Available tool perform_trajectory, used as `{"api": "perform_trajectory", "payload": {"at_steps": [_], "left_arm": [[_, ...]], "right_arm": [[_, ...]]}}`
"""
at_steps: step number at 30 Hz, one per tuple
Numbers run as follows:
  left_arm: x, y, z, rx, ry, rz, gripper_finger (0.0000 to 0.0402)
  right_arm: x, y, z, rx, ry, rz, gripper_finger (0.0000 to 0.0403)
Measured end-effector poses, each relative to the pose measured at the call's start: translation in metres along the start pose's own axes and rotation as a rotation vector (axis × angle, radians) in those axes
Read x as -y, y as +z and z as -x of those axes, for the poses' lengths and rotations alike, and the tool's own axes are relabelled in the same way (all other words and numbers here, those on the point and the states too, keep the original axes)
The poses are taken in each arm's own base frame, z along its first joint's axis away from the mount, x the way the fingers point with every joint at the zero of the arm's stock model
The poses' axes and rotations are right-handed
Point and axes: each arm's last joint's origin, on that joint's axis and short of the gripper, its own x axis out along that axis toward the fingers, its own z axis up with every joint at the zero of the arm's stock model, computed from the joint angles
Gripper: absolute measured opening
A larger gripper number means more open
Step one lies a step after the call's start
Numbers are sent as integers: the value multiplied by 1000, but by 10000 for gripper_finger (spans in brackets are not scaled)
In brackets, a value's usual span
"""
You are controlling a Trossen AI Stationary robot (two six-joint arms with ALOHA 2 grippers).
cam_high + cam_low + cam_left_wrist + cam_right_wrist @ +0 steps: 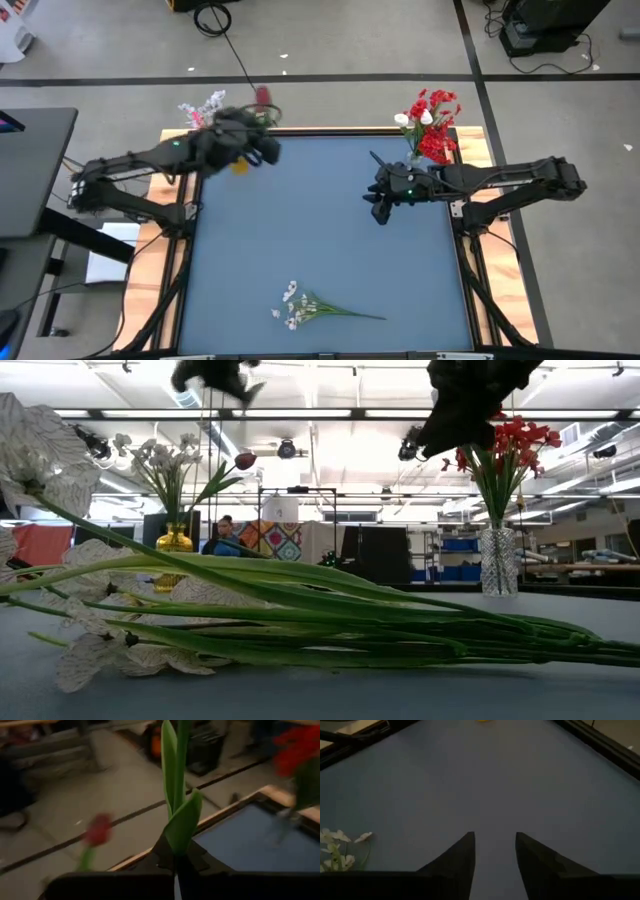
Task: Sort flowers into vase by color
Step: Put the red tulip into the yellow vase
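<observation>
Gripping a red bud stem (pixel 177 815), the left gripper (pixel 262 150) hangs beside the yellow vase (pixel 173 542); right gripper (pixel 493 865) hovers empty, fingers parted. White spray (pixel 310 308) lies near the table's (pixel 330 230) front edge.

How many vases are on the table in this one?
2. A yellow vase at the far left corner, mostly hidden under the left gripper from above, and a clear vase at the far right corner holding red flowers. None else shows.
</observation>
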Motion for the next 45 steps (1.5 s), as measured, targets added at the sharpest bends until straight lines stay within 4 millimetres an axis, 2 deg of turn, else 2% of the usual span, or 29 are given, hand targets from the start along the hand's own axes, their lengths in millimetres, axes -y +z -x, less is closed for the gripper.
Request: {"api": "perform_trajectory", "payload": {"at_steps": [6, 13, 33, 41, 45], "left_arm": [[-49, 0, 18, 4, 107, 41, 1], [-82, 5, 32, 15, 206, 61, 1], [-104, 2, 25, -49, 320, 43, 1], [-97, 11, 23, 33, 224, 130, 1], [-93, 11, 16, 15, 223, 92, 2]], "right_arm": [[4, 2, 6, 31, -33, -6, 149], [13, 6, 3, 36, -64, -6, 149], [33, 22, -1, 87, -57, -42, 147], [35, 26, -1, 114, -38, -85, 147], [37, 28, -1, 124, -42, -75, 147]]}}
